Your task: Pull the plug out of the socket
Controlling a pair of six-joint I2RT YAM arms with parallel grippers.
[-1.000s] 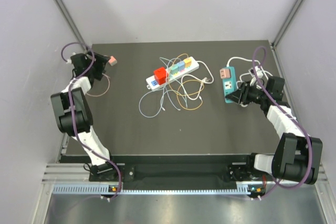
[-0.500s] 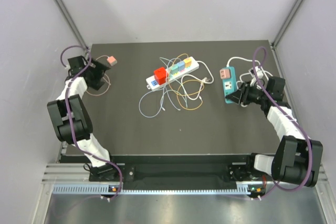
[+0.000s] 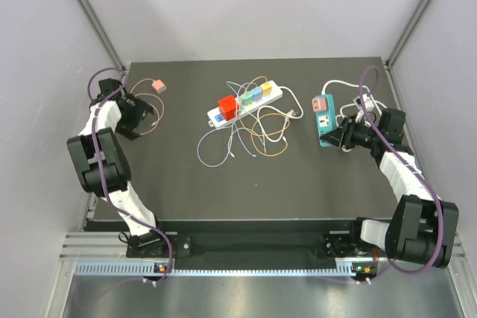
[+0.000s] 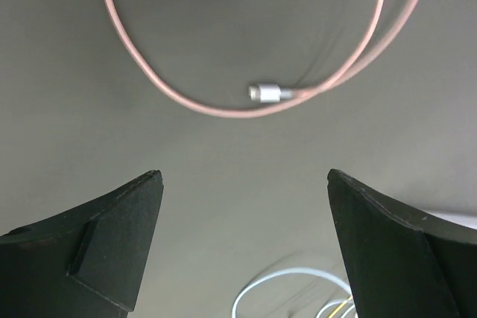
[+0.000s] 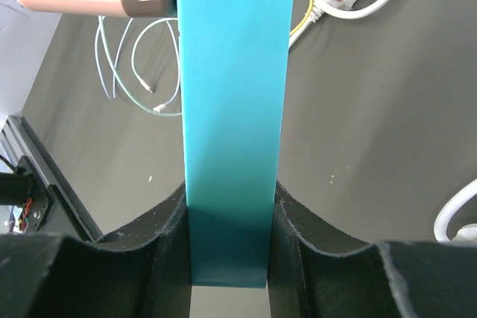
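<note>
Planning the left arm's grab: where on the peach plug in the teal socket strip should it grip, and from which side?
Probably the peach plug by its blocky body, fingers across its flat sides, from above: it stands proud of the teal strip at the far end, while the right gripper clamps the near end.
</note>
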